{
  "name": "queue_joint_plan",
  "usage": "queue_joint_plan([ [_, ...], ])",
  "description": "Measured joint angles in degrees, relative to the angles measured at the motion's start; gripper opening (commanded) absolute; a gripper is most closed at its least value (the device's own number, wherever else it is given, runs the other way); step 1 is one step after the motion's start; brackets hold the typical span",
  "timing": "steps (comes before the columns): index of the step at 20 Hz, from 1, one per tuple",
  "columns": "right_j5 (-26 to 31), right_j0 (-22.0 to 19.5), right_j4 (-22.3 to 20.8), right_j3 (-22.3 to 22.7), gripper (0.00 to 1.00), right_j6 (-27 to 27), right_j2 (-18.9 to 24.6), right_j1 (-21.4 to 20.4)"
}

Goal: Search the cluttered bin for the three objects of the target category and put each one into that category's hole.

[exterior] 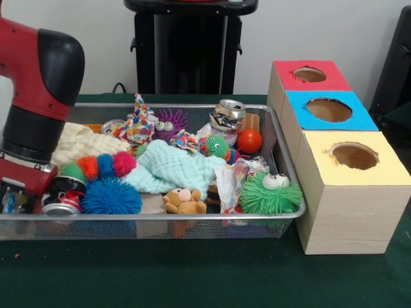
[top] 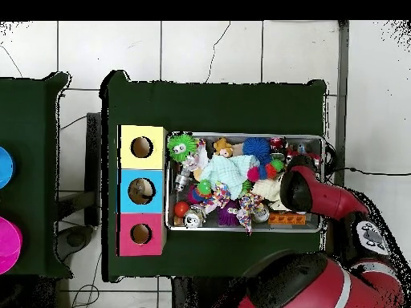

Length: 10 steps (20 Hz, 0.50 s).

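Pincer (exterior: 16,199) low, mesh bin (exterior: 282,157) lengthwise left-right

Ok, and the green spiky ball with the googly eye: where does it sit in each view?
Front view: the green spiky ball lies in the wire mesh bin, at its near right corner, beside the yellow-faced box.
Overhead view: the same ball sits in the bin's top left corner, again next to the yellow-faced box.
Shared landmark: the yellow-faced box, with the ball in the bin corner closest to it.
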Motion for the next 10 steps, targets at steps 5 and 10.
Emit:
queue_joint_plan([
  [5,0.7,0.0,0.0,-0.3,0.00,0.0,0.3,-0.1],
  [10,1.2,0.2,0.0,-0.2,0.00,0.0,0.4,-0.3],
])
